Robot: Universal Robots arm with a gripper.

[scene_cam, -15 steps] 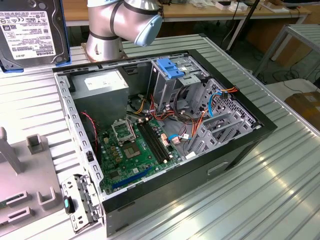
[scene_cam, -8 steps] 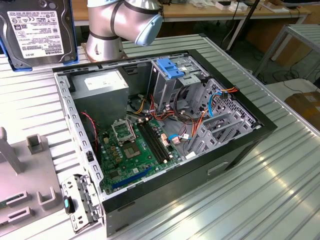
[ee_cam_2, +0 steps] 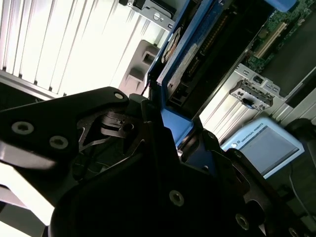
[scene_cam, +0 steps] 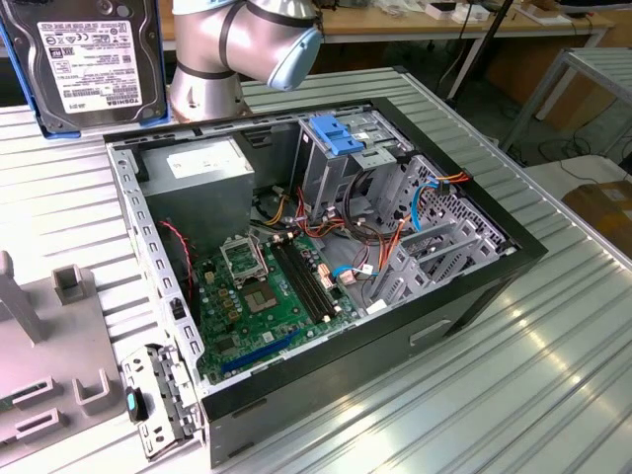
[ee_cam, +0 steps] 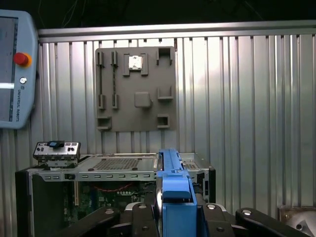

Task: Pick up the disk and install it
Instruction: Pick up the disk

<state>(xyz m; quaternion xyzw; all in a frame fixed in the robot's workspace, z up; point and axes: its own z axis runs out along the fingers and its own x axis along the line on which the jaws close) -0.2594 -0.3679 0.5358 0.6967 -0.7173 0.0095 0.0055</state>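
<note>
The disk, black and silver with a white label and a blue frame, hangs in the air at the exterior view's upper left, beyond the open computer case. My gripper is shut on it. In the first wrist view the blue frame stands edge-on between the black fingers. The second wrist view shows the disk reaching out from the gripper. A blue bracket sits on top of the drive cage inside the case.
The case lies on its side on a ribbed metal table, with the motherboard, cables and a grey power-supply box exposed. A grey fixture plate lies at the exterior view's left. A teach pendant lies near the case.
</note>
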